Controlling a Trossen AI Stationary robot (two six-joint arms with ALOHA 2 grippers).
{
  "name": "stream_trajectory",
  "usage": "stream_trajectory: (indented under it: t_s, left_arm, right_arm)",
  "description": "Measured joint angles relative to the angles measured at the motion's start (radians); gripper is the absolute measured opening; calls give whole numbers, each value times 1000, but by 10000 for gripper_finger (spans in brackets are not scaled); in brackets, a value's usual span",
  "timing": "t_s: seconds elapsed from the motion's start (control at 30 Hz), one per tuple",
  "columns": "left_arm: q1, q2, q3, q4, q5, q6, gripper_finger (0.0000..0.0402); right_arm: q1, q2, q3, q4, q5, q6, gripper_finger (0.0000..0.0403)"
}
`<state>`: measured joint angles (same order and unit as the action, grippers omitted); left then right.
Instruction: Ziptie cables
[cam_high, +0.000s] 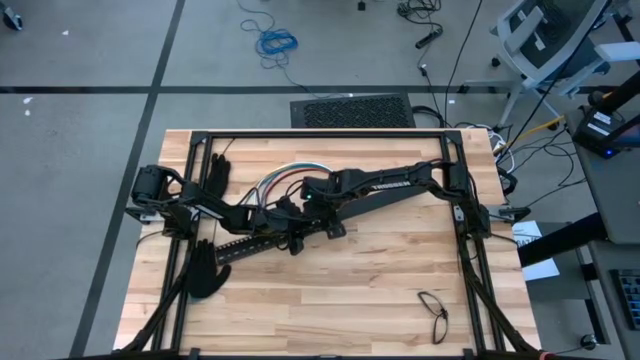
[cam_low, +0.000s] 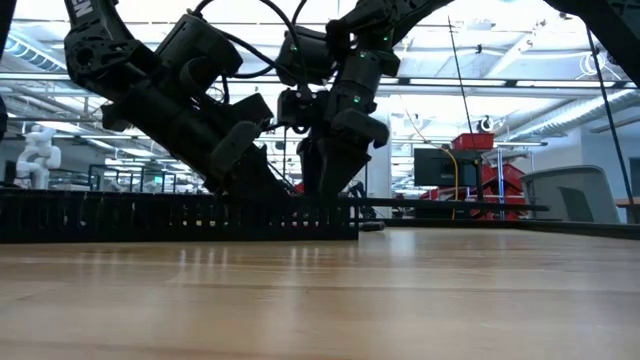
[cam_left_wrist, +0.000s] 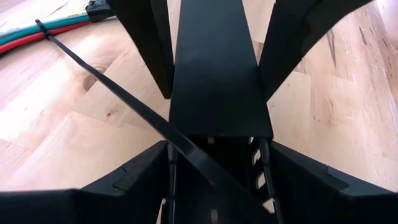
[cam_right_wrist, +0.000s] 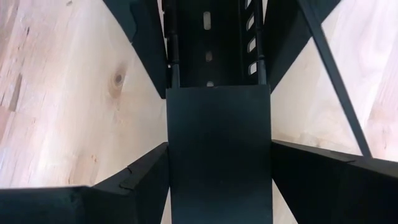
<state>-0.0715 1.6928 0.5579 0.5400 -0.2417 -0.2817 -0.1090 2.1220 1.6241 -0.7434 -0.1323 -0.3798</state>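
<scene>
At the table's centre-left, the left gripper (cam_high: 268, 222) and right gripper (cam_high: 300, 212) meet, both jaws closed on one slotted black bar (cam_left_wrist: 219, 81), probably steadying it. The cables (cam_high: 283, 179) lie at eleven o'clock; a ziptie (cam_left_wrist: 112, 87) crosses nearby.

A pale wooden plank tabletop (cam_high: 340, 290) carries a black metal frame (cam_high: 330, 133) that runs along its far edge and down both sides. A long flat black slotted bar (cam_high: 245, 246) lies slanted across the left half of the tabletop, and in the low view it shows as a low dark slotted wall. Two black gloves lie at the left: one (cam_high: 217, 173) near the far corner, the other (cam_high: 205, 270) nearer the front, just beside the bar's end. A pair of dark-rimmed spectacles (cam_high: 434, 312) rests near the front right, well apart from the rest. Beyond the tabletop, a coiled blue cord (cam_high: 275, 42) lies on the grey floor, and a grey office chair (cam_high: 545, 35) stands at the far right.
</scene>
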Motion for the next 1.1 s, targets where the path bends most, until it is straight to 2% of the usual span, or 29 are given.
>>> stream_trajectory:
  t_s: [0.4, 1.1]
  left_arm:
    - [-3, 0, 1, -12, 0, 0, 260]
    - [-3, -44, 2, -224, 35, -3, 260]
  right_arm:
    - [12, -1, 0, 21, 4, 0, 245]
    - [12, -2, 1, 12, 4, 1, 245]
